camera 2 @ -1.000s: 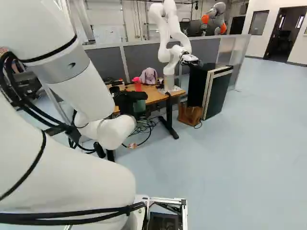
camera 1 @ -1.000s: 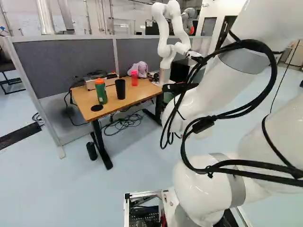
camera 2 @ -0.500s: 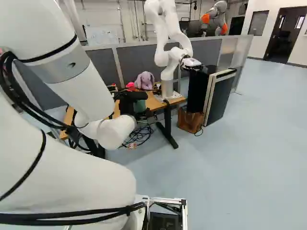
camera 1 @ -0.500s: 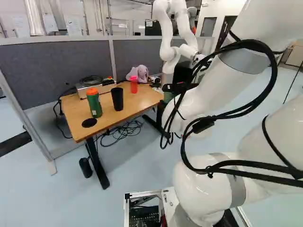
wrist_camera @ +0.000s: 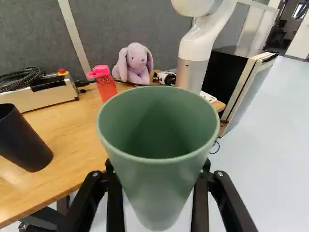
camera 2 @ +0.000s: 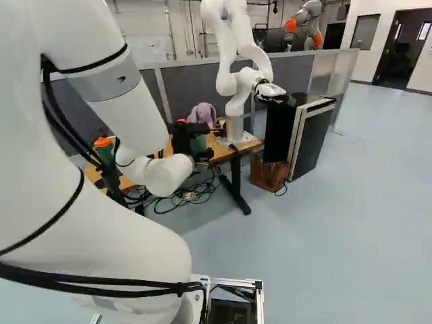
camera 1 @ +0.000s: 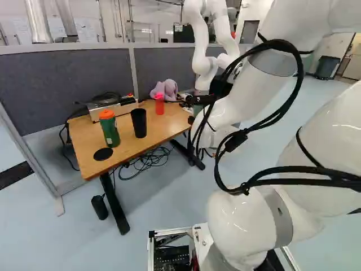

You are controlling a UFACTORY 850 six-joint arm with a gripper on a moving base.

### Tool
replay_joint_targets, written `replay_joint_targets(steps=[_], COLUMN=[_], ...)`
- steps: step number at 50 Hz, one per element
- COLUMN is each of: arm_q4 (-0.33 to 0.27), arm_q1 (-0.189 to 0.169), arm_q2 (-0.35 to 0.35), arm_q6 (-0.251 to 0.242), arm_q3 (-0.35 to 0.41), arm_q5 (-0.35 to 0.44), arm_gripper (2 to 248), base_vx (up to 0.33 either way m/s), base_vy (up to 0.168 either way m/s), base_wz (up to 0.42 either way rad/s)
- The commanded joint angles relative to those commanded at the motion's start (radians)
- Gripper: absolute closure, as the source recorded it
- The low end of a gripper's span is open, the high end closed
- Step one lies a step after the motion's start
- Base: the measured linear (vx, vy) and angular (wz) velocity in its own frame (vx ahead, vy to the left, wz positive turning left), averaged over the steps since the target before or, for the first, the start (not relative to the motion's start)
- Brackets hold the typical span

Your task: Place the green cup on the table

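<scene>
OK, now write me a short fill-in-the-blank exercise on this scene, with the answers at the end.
The gripper is shut on a cup coloured ____.
The tumbler standing on the table is coloured ____.
The green bottle on the table has a lid coloured ____.
Missing words: green; black; orange.

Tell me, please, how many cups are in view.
2: the green cup is held in the gripper, and the black cup stands on the table. Others may be hidden behind the arm.

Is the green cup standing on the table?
No, the green cup is held between the jaws, off the table.
</scene>
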Motion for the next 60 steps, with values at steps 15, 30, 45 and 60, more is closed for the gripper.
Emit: replay_joint_targets(steps=[15,30,45,60], arm_q4=[0.0,-0.013,-0.065,-0.131], arm_q1=[0.0,0.008,0.044,0.084], arm_q2=[-0.067,-0.137,-0.204,-0.268], arm_q6=[0.0,0.0,0.0,0.0], arm_q3=[-0.063,-0.132,-0.201,-0.27], arm_q5=[0.0,0.0,0.0,0.0], arm_gripper=[129,129,129,129], base_vx=[0.0,0.0,0.0,0.0], base_vy=[0.0,0.0,0.0,0.0], base_wz=[0.0,0.0,0.0,0.0])
